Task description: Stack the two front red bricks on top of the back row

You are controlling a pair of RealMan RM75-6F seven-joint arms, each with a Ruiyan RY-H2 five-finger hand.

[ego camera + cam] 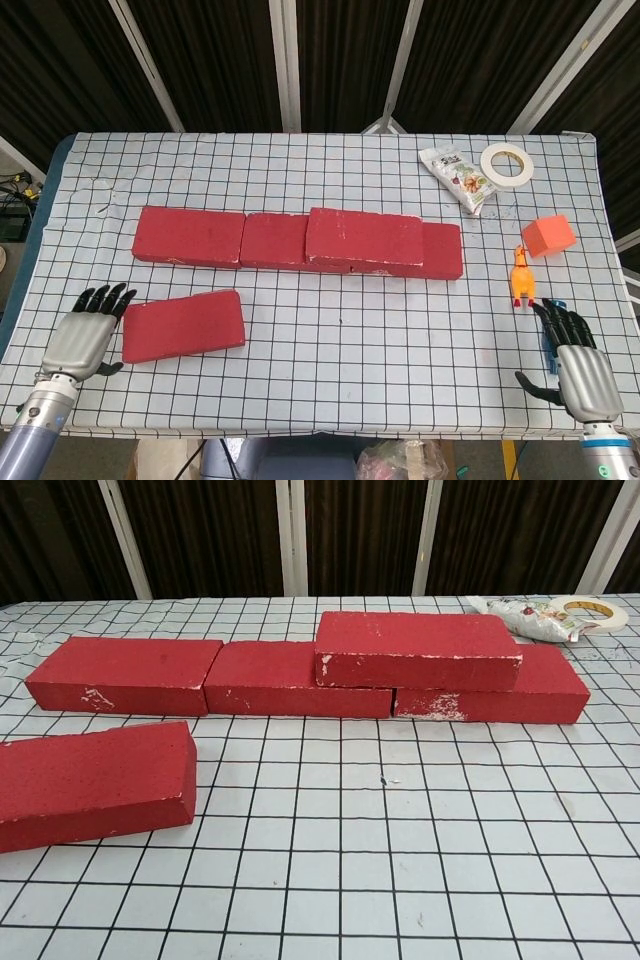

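Bare cloth [340, 320] between front brick [183, 325] and back row [300, 240]

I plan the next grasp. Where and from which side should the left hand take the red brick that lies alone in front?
Probably across its short width near the left end, coming from the left and above. The front brick lies flat, long side left to right, slightly angled; the open left hand is beside that end, and both long edges are free.

One brick [363, 240] atop back row [190, 237]; front brick [183, 325] left.
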